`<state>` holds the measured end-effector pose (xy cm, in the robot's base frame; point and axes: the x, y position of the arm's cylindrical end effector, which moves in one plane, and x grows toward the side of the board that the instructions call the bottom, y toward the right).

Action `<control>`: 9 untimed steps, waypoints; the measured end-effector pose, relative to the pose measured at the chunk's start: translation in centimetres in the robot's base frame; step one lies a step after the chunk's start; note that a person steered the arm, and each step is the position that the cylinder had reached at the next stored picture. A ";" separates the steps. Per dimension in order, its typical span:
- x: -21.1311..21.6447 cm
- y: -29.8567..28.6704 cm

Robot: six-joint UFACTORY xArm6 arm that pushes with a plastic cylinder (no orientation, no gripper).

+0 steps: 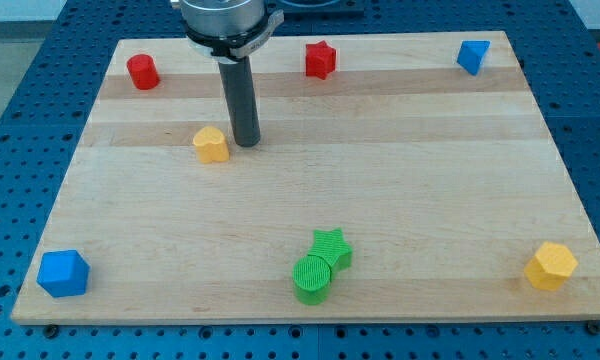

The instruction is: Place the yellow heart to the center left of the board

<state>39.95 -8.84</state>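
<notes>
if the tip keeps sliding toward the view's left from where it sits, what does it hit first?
My tip sits just to the view's right of the yellow heart, close, maybe touching. Going left it would meet that heart first. Beyond it the wooden board looks free to its left edge.

Board count from my station: eight blocks on the one wooden board (430, 200).

Red, two: a cylinder (142, 71) and a star (320, 59).
Blue, two: a small block (472, 56) at the view's top right, a cube (62, 273) at bottom left.
Yellow, two: a heart (211, 145) and a hexagon (551, 265).
Green, two: a star (332, 246) and a cylinder (313, 279).
</notes>
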 end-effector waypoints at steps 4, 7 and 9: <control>1.6 -1.9; 2.1 -2.5; 1.8 -6.7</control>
<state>41.70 -15.57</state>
